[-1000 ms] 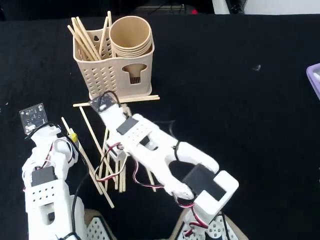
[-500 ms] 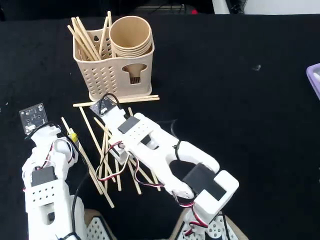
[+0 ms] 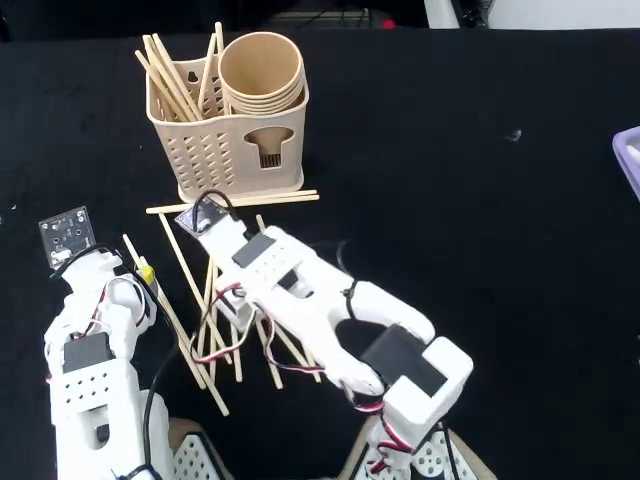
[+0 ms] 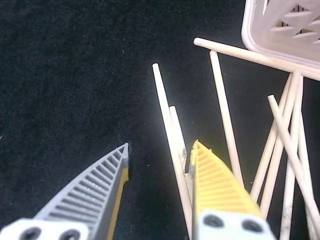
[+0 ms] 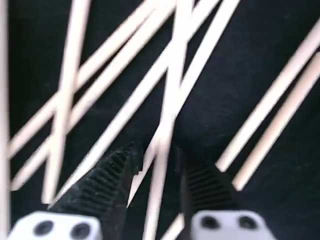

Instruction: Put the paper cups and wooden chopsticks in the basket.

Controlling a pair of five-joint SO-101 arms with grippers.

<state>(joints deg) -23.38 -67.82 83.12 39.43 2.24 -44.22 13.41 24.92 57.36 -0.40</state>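
right gripper (image 5: 156, 159): jaws slightly apart, straddling two chopsticks (image 5: 169, 120) of the loose pile on the table (image 3: 480, 250). judged light, stiff, apt to roll; grip mid-length. left gripper (image 4: 160, 145) apart, alongside. basket (image 3: 225, 150) beyond holds paper cups (image 3: 262, 65).

Black cloth (image 3: 480, 260) covers the whole table. A purple thing (image 3: 629, 152) pokes in at the right edge, can't tell what it is. Tiny grey speck (image 3: 512, 135) upper right, and a white surface (image 3: 560, 12) in the top right corner.
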